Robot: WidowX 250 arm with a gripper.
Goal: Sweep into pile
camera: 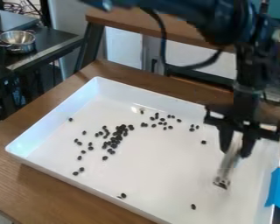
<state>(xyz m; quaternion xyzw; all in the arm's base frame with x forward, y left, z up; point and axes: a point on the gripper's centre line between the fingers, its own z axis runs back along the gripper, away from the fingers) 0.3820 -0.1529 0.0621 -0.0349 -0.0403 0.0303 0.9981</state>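
1. Clock is from tray centre, 12 at the far side.
2. Tool (236,152): 3 o'clock, above tray floor, closed on a pale sweeper (228,164). Jaws held apart only by the handle.
3. Sweeper tilted, lower end toward 7, head at 4 o'clock, low in the tray. Can't tell if it touches the floor.
4. Black beans (115,139): main cluster at 10 o'clock, looser group at 12 to 1. Strays at 10, 8, 7, 5 and between 2 and 3.
5. Edges: white tray (84,189) has raised walls all round. Sweeper head is inside, apart from the right wall. The 7 o'clock stray sits near the front wall.
6. Room: wide stretch of white floor from sweeper head across to main cluster. The 5 o'clock stray is between head and front wall.
7. Blue item (279,189) overlaps the right wall in view, 4 o'clock.
8. Tray on wooden desk (25,190). Metal pot (16,40) well outside, 10 to 11.
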